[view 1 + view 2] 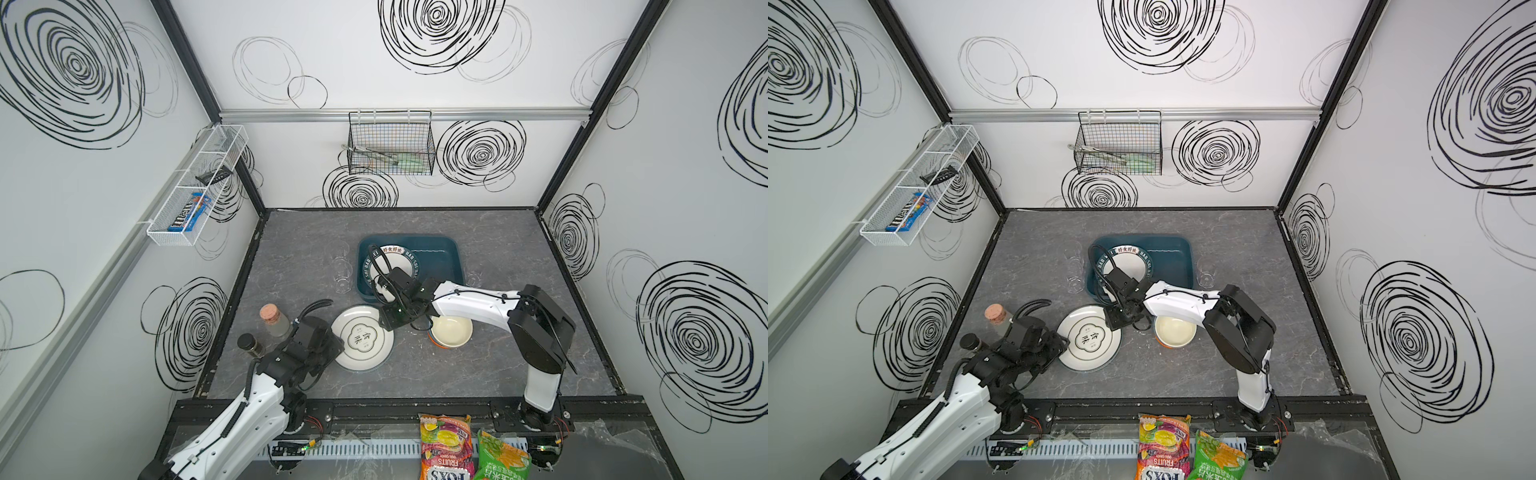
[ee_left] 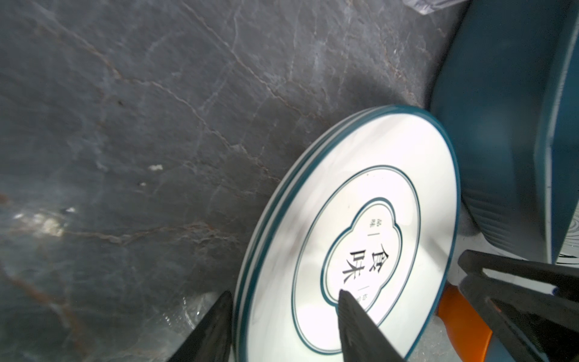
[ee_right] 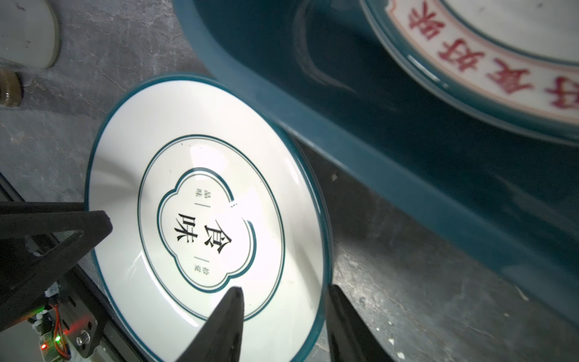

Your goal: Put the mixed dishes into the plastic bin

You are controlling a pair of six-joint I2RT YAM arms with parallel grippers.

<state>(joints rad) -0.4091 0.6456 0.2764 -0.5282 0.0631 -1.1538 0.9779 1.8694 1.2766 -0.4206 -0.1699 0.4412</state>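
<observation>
Plates of round white ceramic with Chinese characters (image 1: 363,338) lie stacked on the grey counter (image 1: 498,374) beside the dark teal plastic bin (image 1: 440,257), left gripper (image 2: 285,293) spread astride one rim, right gripper (image 3: 285,288) astride the opposite, pinching or not I cannot tell.

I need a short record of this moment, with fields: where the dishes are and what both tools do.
bin: holds one red-lettered plate
plate with Chinese characters: on the table, just outside the bin; a second plate seems to lie under it
left tool: jaws astride this plate's rim; grip unclear
right tool: jaws astride the opposite rim; grip unclear
cream bowl: on the table, nested in an orange bowl
clear tumblers: on the table beside the bin
</observation>
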